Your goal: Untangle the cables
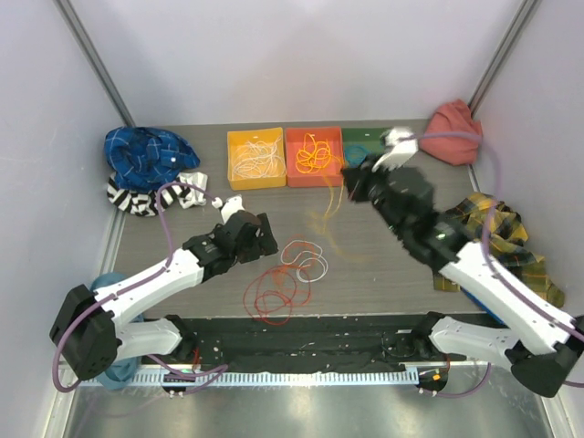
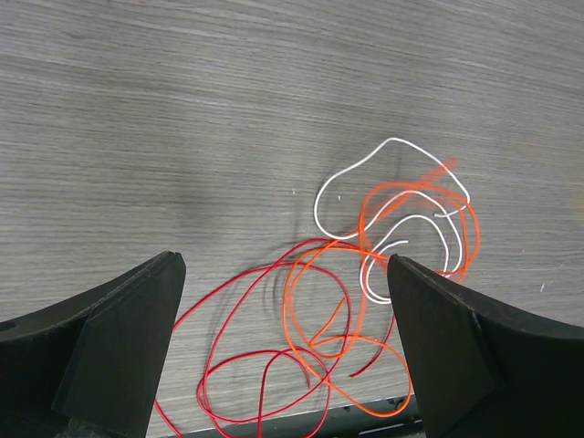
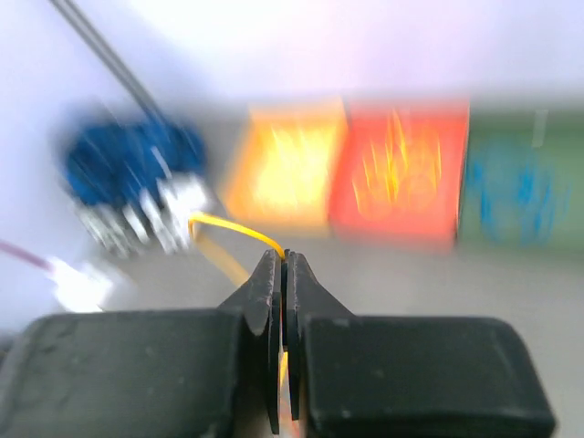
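Since the right gripper [image 3: 285, 265] is pinched fully closed on the yellow cable [image 3: 233, 228], with no gap showing between the fingers, I'm starting there. The strand comes out at the tips and arcs off to the left in the wrist view. Everything behind it is smeared, so I can't say how much wire trails below. From overhead it's just a faint streak running from that gripper down toward the table [image 1: 383, 274], in front of the orange bin [image 1: 290, 155].

The left gripper [image 2: 285, 274] is spread wide with nothing in it, hovering over the knot. That's a red cable [image 1: 265, 297], an orange cable [image 2: 363, 228] and a white cable [image 2: 392, 140], all lying flat on the wood and looped through one another. Red sprawls nearest the arm bases, white sits furthest out, and orange crosses both.

Handling-wise, my read is that this stuff weighs basically nothing and is floppy with a bit of spring, so the loops hold their curl and drag their neighbours along. It's thin and smooth, so I'd expect it to slip unless it's pinched right at the fingertips. I'd go for the outer bulge of the white loop, where it lies clear of the orange, rather than any crossing. Pull slow and low, or the whole bundle probably rides up with it.
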You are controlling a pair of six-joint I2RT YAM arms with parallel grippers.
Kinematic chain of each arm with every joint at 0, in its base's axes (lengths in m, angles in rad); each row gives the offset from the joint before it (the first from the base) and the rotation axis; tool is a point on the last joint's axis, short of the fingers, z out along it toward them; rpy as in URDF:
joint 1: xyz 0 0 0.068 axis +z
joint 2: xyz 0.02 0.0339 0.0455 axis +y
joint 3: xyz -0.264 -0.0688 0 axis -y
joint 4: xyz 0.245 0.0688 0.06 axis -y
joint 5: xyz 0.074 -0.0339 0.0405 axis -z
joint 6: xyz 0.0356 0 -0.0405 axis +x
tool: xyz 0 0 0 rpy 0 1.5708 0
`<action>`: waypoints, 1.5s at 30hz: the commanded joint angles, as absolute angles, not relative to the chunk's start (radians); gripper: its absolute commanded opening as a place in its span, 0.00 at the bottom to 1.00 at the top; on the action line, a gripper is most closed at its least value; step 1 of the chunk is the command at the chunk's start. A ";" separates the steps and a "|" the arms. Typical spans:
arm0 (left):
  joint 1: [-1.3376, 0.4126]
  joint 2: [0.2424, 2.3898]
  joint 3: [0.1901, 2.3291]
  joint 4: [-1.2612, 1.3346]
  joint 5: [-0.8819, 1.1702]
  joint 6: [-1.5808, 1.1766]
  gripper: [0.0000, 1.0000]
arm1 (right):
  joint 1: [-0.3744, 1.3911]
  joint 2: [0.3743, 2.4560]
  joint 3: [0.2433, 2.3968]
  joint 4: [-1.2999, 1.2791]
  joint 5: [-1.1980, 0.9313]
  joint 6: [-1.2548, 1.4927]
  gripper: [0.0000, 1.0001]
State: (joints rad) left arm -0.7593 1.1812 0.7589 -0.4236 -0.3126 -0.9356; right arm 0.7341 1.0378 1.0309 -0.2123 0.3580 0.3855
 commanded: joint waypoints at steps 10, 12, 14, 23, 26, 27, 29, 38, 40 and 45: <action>-0.764 1.161 0.793 -0.383 -0.356 -0.934 0.99 | 0.741 1.039 1.566 -0.416 0.446 0.205 0.01; -0.764 1.158 0.793 -0.391 -0.357 -0.934 0.99 | 0.739 1.035 1.510 -0.410 0.460 0.221 0.01; -0.765 1.152 0.790 -0.399 -0.365 -0.933 0.99 | 0.741 1.037 1.473 -0.384 0.466 0.229 0.01; -0.762 1.069 0.769 -0.449 -0.410 -0.928 0.99 | 0.727 1.152 1.439 -0.264 0.494 0.213 0.01; -0.762 1.037 0.749 -0.468 -0.422 -0.934 0.99 | 0.697 1.232 1.472 -0.245 0.479 0.228 0.01; -0.764 1.028 0.744 -0.469 -0.426 -0.936 0.99 | 0.674 1.270 1.479 -0.242 0.466 0.238 0.01; -0.762 1.014 0.720 -0.465 -0.433 -0.934 0.99 | 0.655 1.308 1.494 -0.219 0.450 0.239 0.01; -0.762 0.913 0.664 -0.520 -0.489 -0.928 0.99 | 0.523 1.558 1.705 -0.166 0.397 0.256 0.01; -0.762 0.901 0.660 -0.528 -0.494 -0.928 0.99 | 0.514 1.601 1.764 -0.166 0.384 0.247 0.01; -0.762 0.902 0.647 -0.537 -0.503 -0.930 0.99 | 0.488 1.724 1.952 -0.170 0.348 0.229 0.01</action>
